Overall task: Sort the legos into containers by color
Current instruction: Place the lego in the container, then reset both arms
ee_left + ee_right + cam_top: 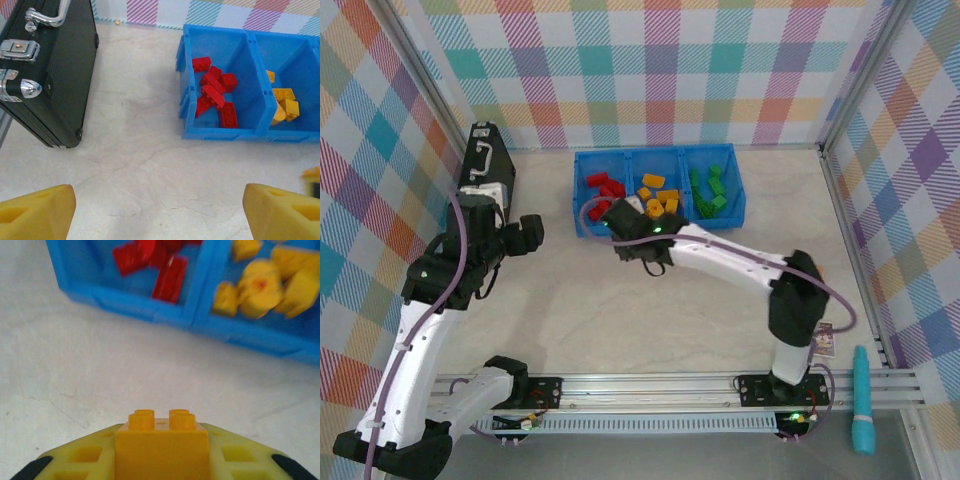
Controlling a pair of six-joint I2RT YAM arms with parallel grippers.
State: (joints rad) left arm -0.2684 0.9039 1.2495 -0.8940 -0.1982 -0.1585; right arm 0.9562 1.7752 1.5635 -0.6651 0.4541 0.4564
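The right fingers [235,460] pinch a yellow-orange lego [162,442], studs up, over bare tabletop [75,375] just short of the blue bin [150,307], whose contents blur in the right wrist view; the left fingers [37,210] stand spread wide, nothing between them; the left wrist view shows sharply the red legos [215,95] in the left compartment, the yellow-orange legos [285,105] next door in a compartment cut off by the frame edge, and a black case [45,75]; from above, green legos [710,190] lie in the right compartment, while the right wrist hides the held lego.
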